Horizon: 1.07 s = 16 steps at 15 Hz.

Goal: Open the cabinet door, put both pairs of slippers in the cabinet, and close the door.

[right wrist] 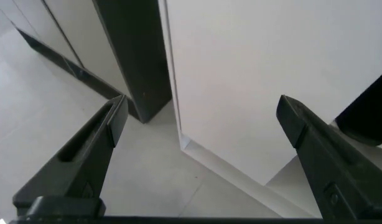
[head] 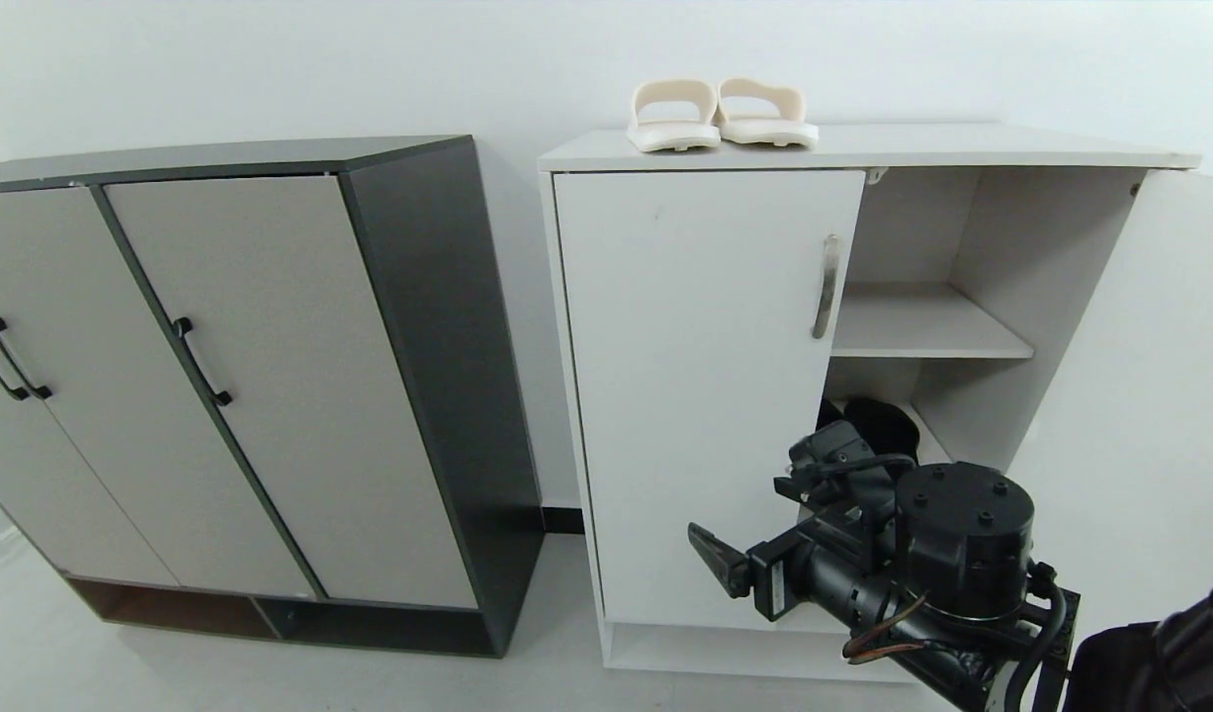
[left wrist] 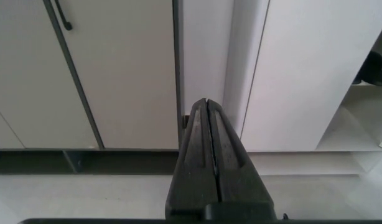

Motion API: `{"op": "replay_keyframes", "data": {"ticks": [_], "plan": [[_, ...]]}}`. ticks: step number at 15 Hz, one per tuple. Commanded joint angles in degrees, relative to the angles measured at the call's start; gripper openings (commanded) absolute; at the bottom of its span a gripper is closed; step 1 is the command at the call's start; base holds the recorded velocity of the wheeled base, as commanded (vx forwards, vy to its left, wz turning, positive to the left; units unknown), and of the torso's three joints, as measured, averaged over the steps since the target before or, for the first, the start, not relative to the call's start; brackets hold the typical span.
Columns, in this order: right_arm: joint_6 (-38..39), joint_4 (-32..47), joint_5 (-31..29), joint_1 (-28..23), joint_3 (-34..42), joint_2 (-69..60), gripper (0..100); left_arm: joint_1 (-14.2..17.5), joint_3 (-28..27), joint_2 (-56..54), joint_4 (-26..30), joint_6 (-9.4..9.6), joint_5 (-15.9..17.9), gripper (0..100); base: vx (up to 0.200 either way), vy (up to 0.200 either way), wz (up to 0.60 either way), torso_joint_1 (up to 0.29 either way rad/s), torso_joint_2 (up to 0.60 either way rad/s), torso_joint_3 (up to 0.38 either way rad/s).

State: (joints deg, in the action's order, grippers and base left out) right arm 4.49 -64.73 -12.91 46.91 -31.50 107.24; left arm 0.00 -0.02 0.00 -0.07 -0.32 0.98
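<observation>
A pair of cream slippers (head: 722, 116) sits on top of the white cabinet (head: 962, 146). The cabinet's right door (head: 1150, 396) stands swung open and its left door (head: 705, 396) is closed. A black pair of slippers (head: 878, 420) lies on the lower shelf inside, and its edge shows as a dark shape (left wrist: 374, 67) in the left wrist view. My right gripper (head: 769, 509) is open and holds nothing, low in front of the closed left door, just outside the opening. Its fingers (right wrist: 91, 149) are spread wide. My left gripper (left wrist: 206, 107) is shut on nothing, near the floor facing the gap between the two cabinets.
A dark grey cabinet (head: 270, 376) with three closed doors and black handles stands left of the white one, a narrow gap between them. The upper shelf (head: 922, 326) of the white cabinet is bare. Light floor (head: 270, 672) spreads in front.
</observation>
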Motion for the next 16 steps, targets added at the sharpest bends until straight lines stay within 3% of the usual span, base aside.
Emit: {"op": "replay_keyframes", "data": {"ticks": [1, 7, 10, 16], "plan": [[0.00, -0.04, -0.10, -0.15, -0.14, 0.43, 100, 0.00, 0.02, 0.09, -0.01, -0.03, -0.01, 0, 0.000, 0.000, 0.00, 0.000, 0.00, 0.000], [-1.06, 0.04, -2.03, -0.85, -0.40, 1.92, 100, 0.00, -0.06, 0.09, -0.01, -0.03, -0.01, 0, 0.000, 0.000, 0.00, 0.003, -0.03, -0.026], [-1.15, 0.04, -4.84, -0.85, -1.99, 2.45, 100, 0.00, 0.02, 0.09, -0.01, -0.12, -0.01, 0, 0.000, 0.000, 0.00, 0.023, -0.20, -0.307], [-1.15, 0.04, -5.37, -0.59, -2.34, 1.83, 100, 0.00, 0.02, 0.00, -0.01, -0.12, -0.01, 0, 0.000, 0.000, 0.00, 0.093, -0.50, -0.345]]}}
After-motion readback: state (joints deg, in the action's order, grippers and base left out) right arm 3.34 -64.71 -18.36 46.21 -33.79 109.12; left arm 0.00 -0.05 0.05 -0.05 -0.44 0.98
